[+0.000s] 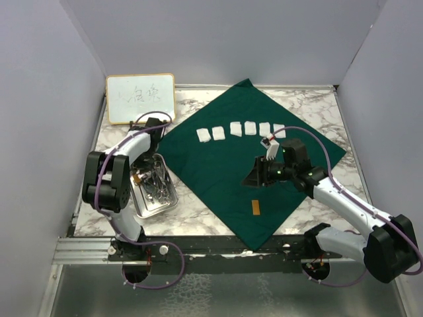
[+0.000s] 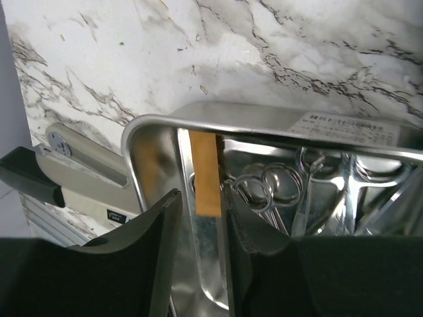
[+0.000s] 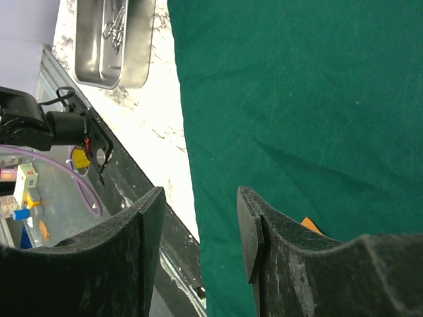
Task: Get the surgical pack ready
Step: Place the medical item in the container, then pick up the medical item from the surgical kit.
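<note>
Far left: whiteboard (image 1: 140, 98), off drape, not part of pack.
Left, near: steel tray (image 2: 142, 132) on worktop (image 1: 317, 105), scissor-type instruments (image 2: 271, 185) inside. Left tool (image 2: 200, 195) above tray's corner, jaws parted narrowly around tan strip (image 2: 205, 172). Strip appears to rest against tray wall, unpinched; likely placed there for packing.
Centre: dark green drape (image 1: 218, 172) spread flat as wrapping base. Gauze squares (image 1: 241, 129) in row along far side. Second tan strip (image 1: 255, 207) near.
Right: right tool (image 3: 199, 198) hovers over drape, jaws spread, empty.

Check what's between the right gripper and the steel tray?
Top view: from the right gripper, only green drape, then a sliver of marble tabletop before the steel tray.
</note>
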### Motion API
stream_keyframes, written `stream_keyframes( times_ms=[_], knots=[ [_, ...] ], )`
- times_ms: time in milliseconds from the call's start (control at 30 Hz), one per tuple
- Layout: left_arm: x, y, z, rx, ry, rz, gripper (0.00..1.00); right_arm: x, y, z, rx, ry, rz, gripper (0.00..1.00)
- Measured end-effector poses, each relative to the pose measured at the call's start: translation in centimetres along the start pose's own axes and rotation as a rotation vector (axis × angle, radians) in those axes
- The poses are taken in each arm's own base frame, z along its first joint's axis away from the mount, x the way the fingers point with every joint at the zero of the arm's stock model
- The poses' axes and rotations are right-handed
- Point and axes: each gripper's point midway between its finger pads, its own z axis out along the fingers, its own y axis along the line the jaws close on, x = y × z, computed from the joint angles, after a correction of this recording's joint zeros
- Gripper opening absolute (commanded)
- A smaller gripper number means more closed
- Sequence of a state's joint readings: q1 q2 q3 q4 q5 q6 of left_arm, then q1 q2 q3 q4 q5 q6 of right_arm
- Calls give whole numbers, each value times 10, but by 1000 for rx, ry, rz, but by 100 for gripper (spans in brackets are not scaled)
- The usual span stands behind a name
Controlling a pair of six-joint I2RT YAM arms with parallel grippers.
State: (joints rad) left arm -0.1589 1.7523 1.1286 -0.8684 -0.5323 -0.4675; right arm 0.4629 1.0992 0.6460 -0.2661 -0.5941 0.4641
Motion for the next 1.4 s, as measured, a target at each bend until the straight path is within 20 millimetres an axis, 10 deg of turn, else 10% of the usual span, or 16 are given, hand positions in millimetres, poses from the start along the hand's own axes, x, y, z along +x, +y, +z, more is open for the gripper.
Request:
stream_keyframes(
  times_ms=[300, 567, 933, 1400],
  knots=[
    [-18, -22, -81, 389, -174, -108, 52, 7, -5, -2, 31, 23, 16, 49],
    [35, -130, -195, 1050, -288, -44, 53, 10, -15, -7, 97, 25, 63, 48],
    [154, -246, -222, 1376, -72, 139, 42, 42, -54, -20, 321, 25, 262, 43],
    [214, -325, -229, 1432, 112, 265, 22, 100, -81, -22, 423, 118, 409, 36]
  ],
)
